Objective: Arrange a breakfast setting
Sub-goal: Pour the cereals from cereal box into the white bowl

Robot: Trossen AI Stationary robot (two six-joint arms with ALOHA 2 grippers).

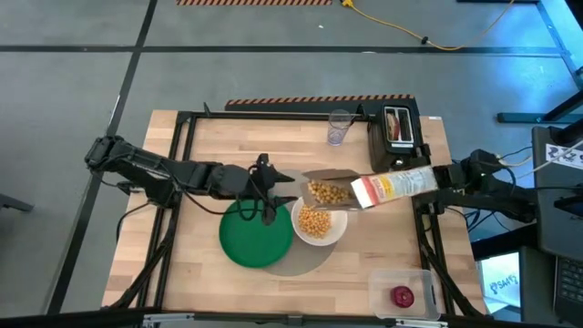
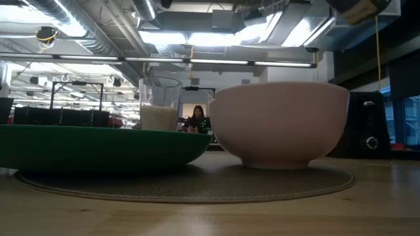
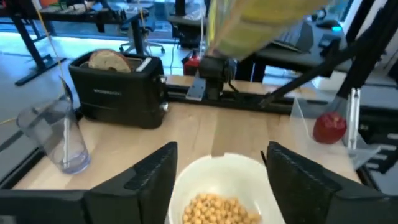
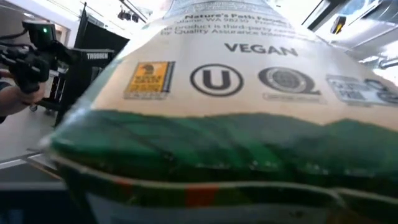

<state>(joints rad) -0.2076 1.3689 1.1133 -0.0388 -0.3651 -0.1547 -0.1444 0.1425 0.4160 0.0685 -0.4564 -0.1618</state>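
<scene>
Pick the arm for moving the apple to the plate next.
Right, probably. The apple sits in a tub on its side, though its gripper holds the cereal box. The left gripper, open, hovers by the bowl, farther off.

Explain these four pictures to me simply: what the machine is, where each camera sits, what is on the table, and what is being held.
Two dark robot arms work at a wooden table. One camera looks straight down, one sits at table height, and one rides on each wrist. The right gripper holds a tilted cereal box, with cereal tipping toward the white bowl. The left gripper is open, hovering above the plate's edge beside that bowl. The bowl and a green plate sit on a round grey mat. Farther back stand a glass and a toaster; a red apple lies in a clear tub.
</scene>
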